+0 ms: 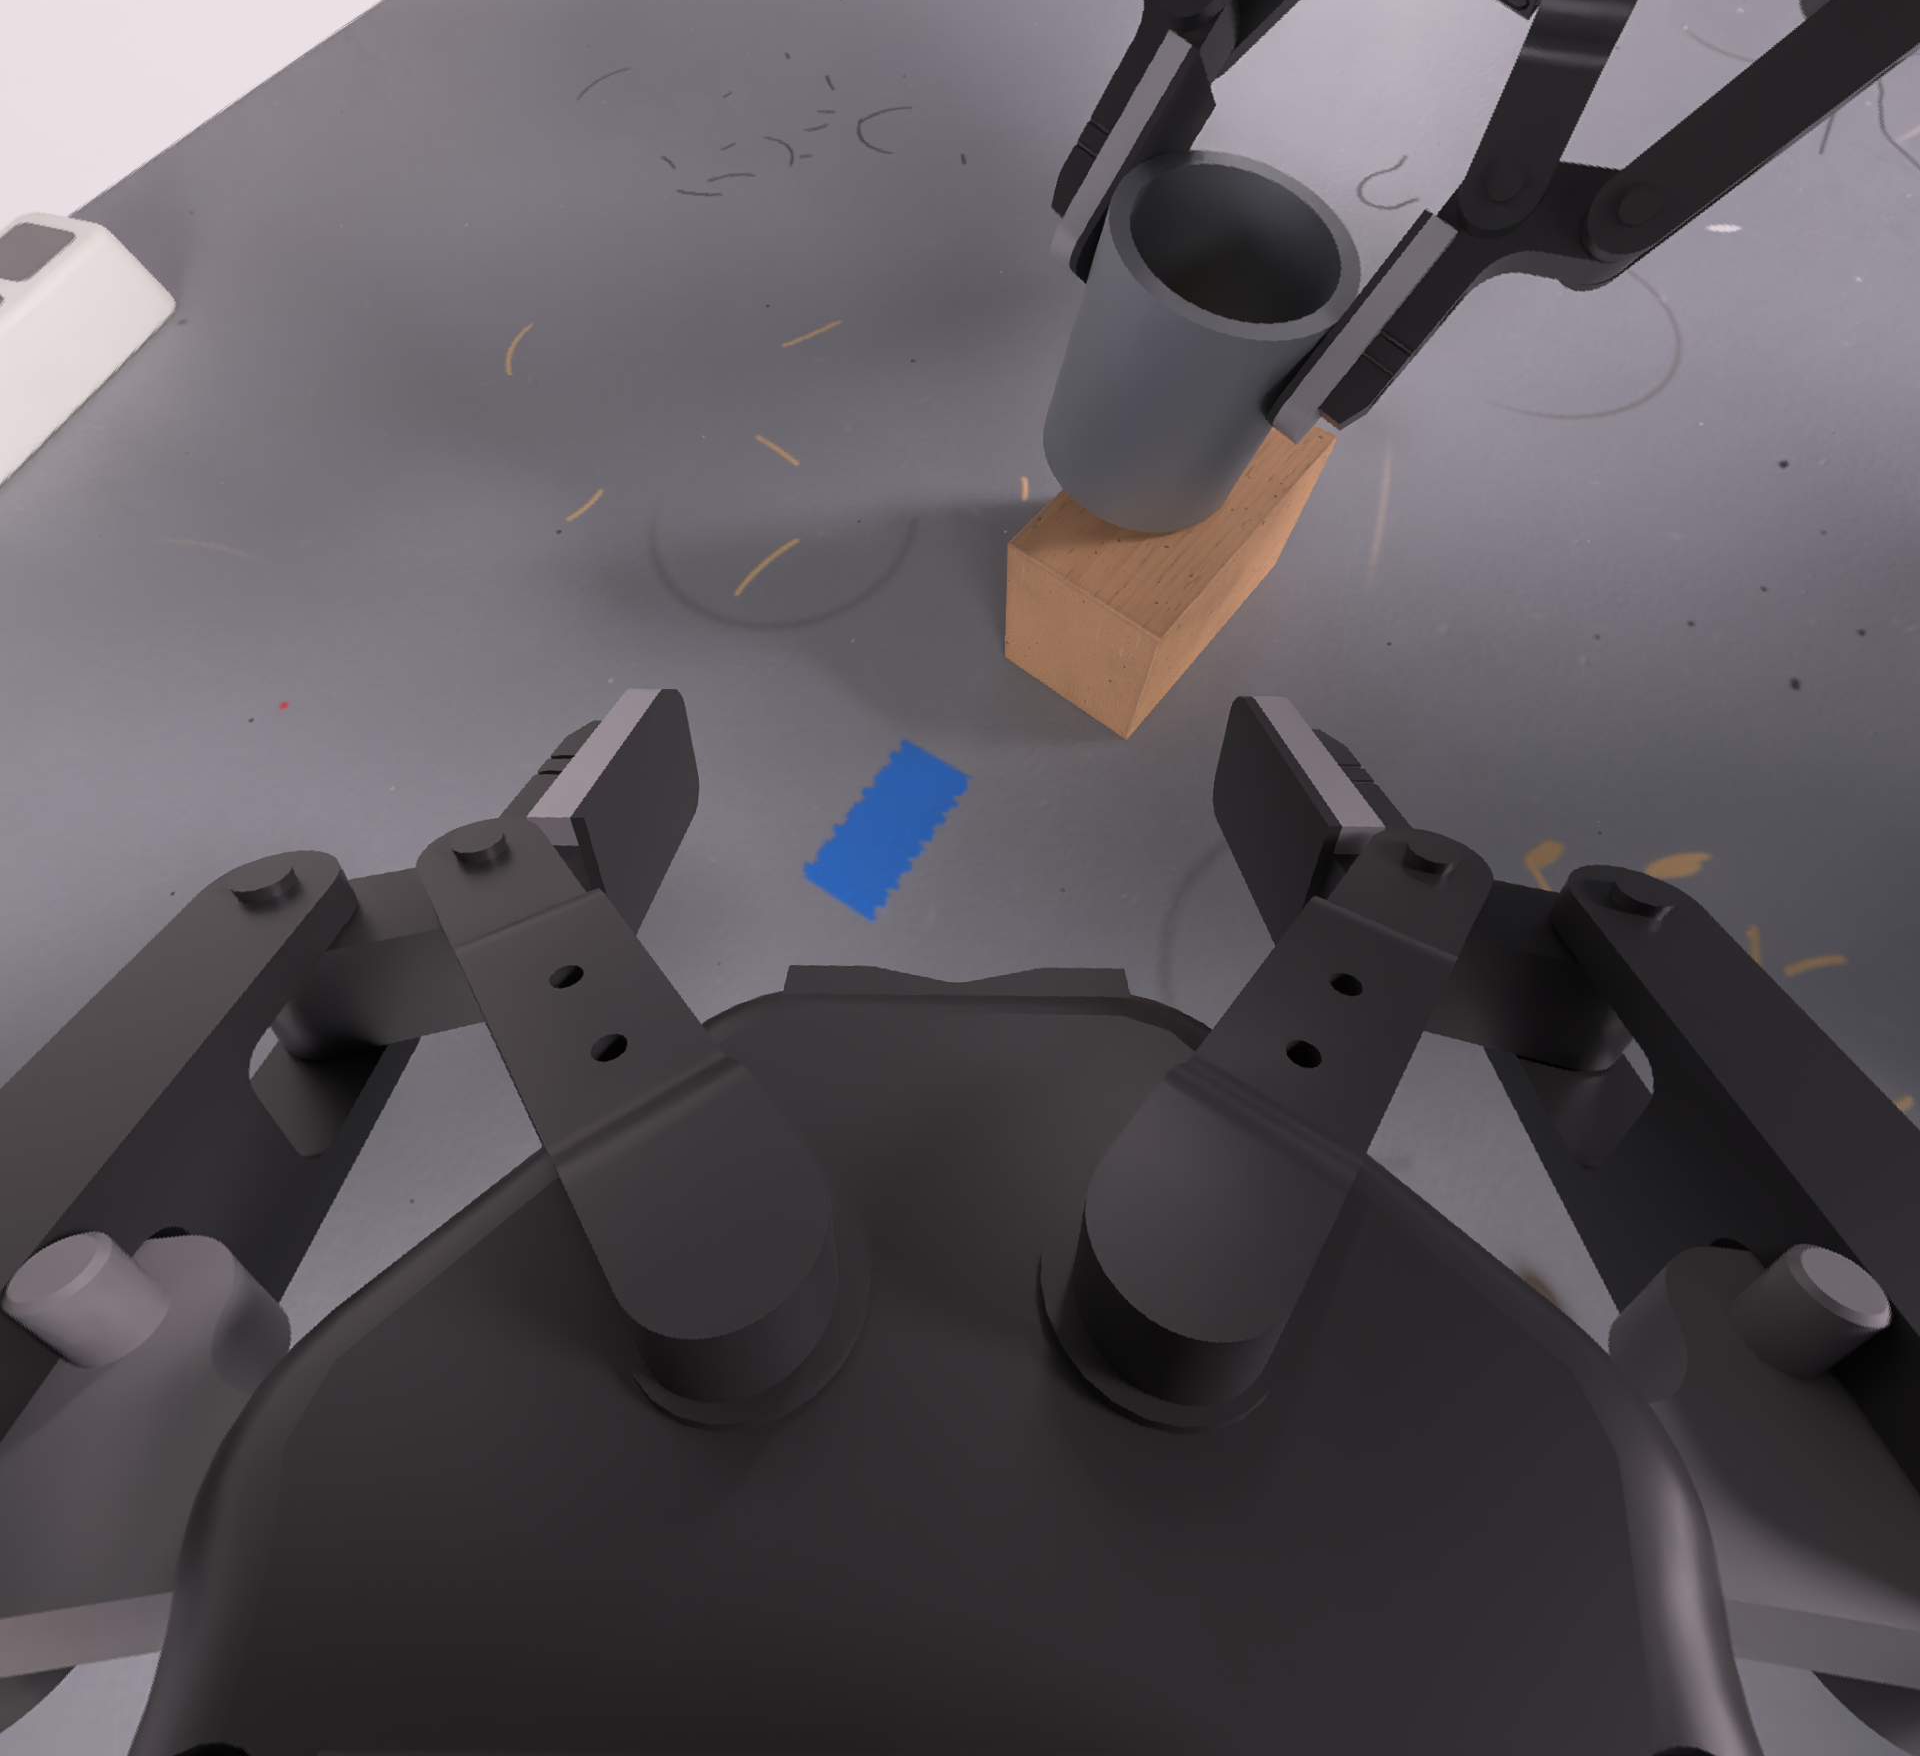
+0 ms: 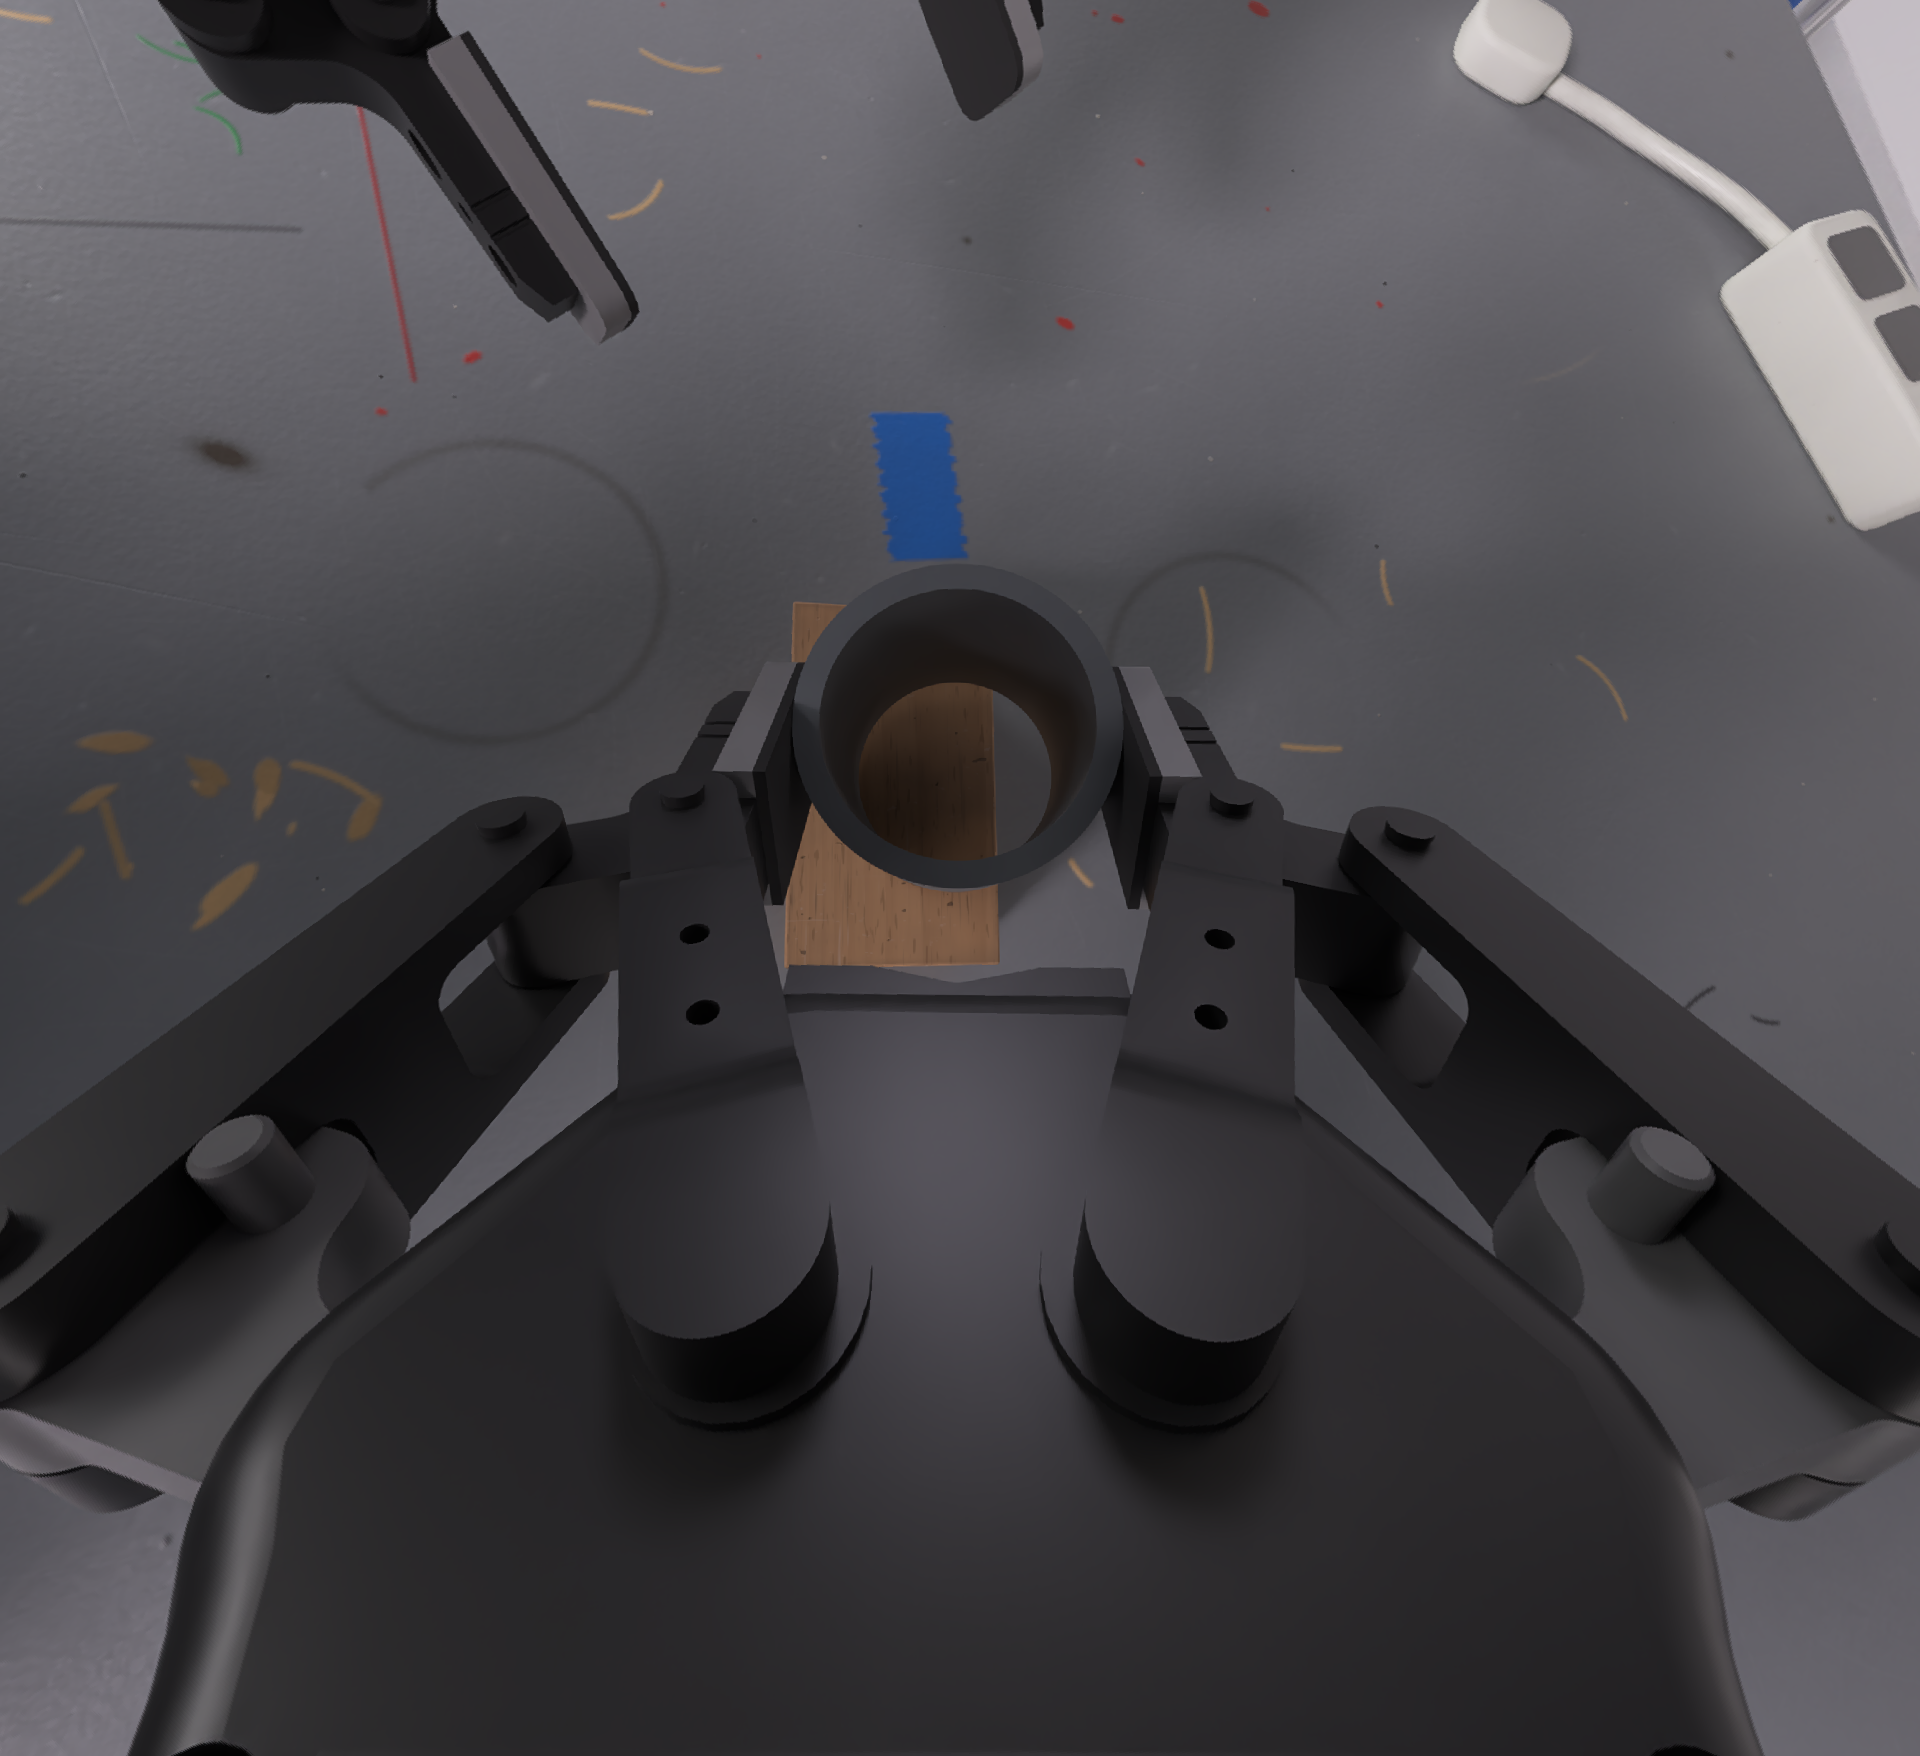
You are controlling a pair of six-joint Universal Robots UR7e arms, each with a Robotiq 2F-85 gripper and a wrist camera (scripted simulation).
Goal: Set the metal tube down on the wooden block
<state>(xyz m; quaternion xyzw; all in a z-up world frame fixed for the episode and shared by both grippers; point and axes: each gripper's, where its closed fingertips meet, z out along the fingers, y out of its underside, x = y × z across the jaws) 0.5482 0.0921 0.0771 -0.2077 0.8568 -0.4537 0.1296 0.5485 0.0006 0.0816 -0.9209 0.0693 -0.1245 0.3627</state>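
1. Over the block (image 1: 1153, 579), the tube (image 1: 1174, 356) stands near-upright, axis slightly tilted, open end up, its base at the block's top.
2. Right gripper (image 2: 951, 750): fingers clamped on the tube's sides.
3. Left gripper (image 1: 951, 771): fingers apart, empty, above the tabletop (image 1: 520, 459).

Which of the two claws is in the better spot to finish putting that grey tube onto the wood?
The right gripper. It is clamped on the metal tube, held upright over the wooden block. The left gripper is open and empty, hanging above the blue tape.
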